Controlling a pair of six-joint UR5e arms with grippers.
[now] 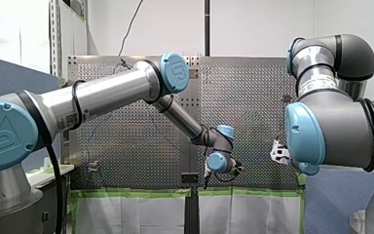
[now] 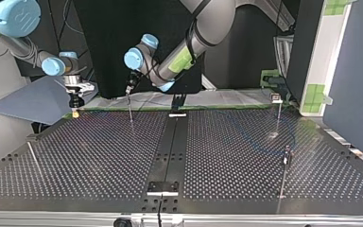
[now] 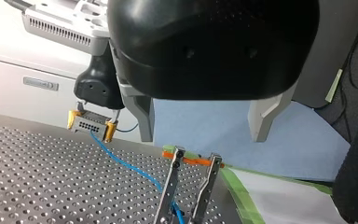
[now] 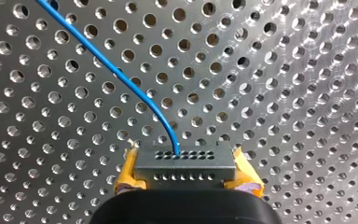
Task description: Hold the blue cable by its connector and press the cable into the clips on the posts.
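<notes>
My right claw (image 4: 185, 169) is squeezed shut on the small grey block connector (image 4: 185, 161) with rows of tiny holes. One yellow pad (image 4: 129, 175) sits on each side of it. The thin blue cable (image 4: 121, 77) comes out of the connector's front and curves away over the shiny metal table full of round holes (image 4: 284, 93).

In the left wrist view the cable runs from the connector to the thin metal post (image 3: 170, 186) made of two bars, and goes down between the bars near the foot. The little orange clip (image 3: 193, 161) sits across the top of the post. I think the cable is not in it yet, but I cannot be sure. My left claw (image 3: 203, 140) hangs just above the post with its pale fingers (image 3: 144, 119) spread wide and nothing in them.

To do this step well, I think the right claw should grip the connector firmly so it cannot twist. The cable should be a little tight, but not pulled hard, or it may bend the post. Line the cable up right over the clip first. Then the left claw can push it straight down, slowly, close beside the clip. Going fast or crooked could make the cable slip off to one side
</notes>
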